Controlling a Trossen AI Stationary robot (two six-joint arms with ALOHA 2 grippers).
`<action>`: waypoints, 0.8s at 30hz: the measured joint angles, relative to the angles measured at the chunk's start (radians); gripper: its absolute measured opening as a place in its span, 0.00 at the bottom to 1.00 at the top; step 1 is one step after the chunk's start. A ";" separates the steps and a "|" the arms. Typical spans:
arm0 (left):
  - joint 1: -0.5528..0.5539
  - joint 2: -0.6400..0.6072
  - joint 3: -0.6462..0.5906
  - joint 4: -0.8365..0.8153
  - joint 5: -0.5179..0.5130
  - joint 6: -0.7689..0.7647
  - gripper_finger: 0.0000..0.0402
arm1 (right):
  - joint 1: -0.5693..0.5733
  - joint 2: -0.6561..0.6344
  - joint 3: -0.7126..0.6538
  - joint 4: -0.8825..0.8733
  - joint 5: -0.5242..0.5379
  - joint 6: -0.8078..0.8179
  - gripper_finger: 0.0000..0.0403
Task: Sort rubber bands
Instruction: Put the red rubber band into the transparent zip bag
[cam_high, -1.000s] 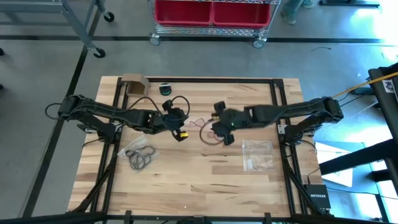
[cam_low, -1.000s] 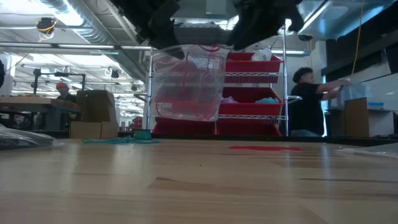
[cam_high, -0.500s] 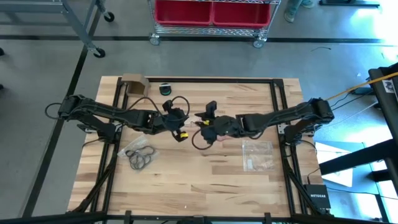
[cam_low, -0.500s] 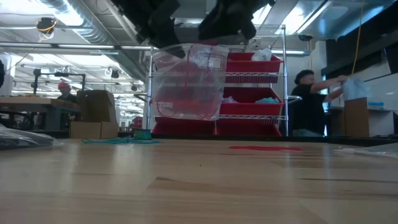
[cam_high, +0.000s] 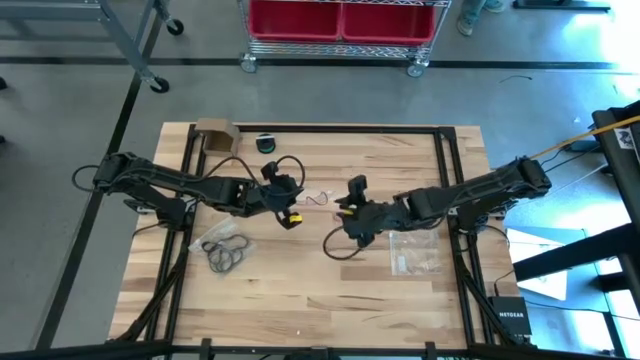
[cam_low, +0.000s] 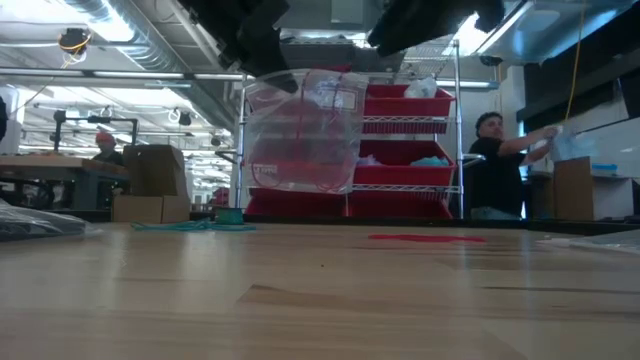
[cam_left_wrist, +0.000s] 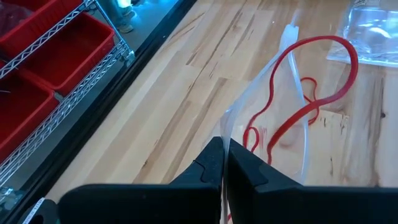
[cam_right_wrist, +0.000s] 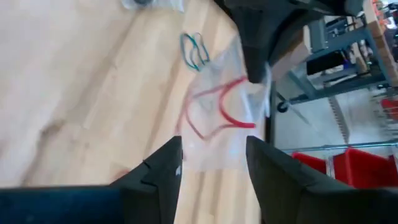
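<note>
My left gripper (cam_high: 297, 199) is shut on a clear zip bag (cam_low: 300, 130) that holds red rubber bands (cam_left_wrist: 292, 106) and hangs above the table's middle. My right gripper (cam_high: 347, 206) hovers to the bag's right, open, with nothing between its fingers (cam_right_wrist: 163, 167); in its wrist view the bag (cam_right_wrist: 217, 112) lies ahead of it. More red bands (cam_low: 425, 238) lie flat on the table. Teal bands (cam_right_wrist: 194, 51) lie on the wood beyond the bag. Black bands (cam_high: 226, 250) lie at the near left in a flat bag. My left gripper pinches the bag's upper edge (cam_left_wrist: 227, 127) between its two shut fingers, which slant down from the table's left. The bag hangs below the fingers, clear of the table, with its mouth gaping and the red bands inside it.
Another clear bag (cam_high: 413, 250) lies flat at the near right. A cardboard box (cam_high: 213, 133) and a small green thing (cam_high: 266, 143) sit at the far edge. A wire shelf with red bins (cam_low: 410, 150) and a person (cam_low: 490, 165) are beyond the table.
My right gripper swung toward the bag and the table's left, then drew back toward the right and the near edge, staying open. The bag has kept hanging from my left gripper, which held still.
</note>
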 joint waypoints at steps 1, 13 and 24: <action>0.000 0.000 0.000 0.001 0.000 0.002 0.00 | 0.001 0.003 -0.007 0.001 0.000 0.014 0.42; 0.000 0.000 0.000 0.002 0.000 0.005 0.00 | -0.003 0.084 -0.093 0.335 0.188 -0.175 0.42; 0.000 0.000 0.000 0.002 0.000 -0.001 0.00 | -0.086 0.097 -0.091 0.567 0.141 -0.238 0.42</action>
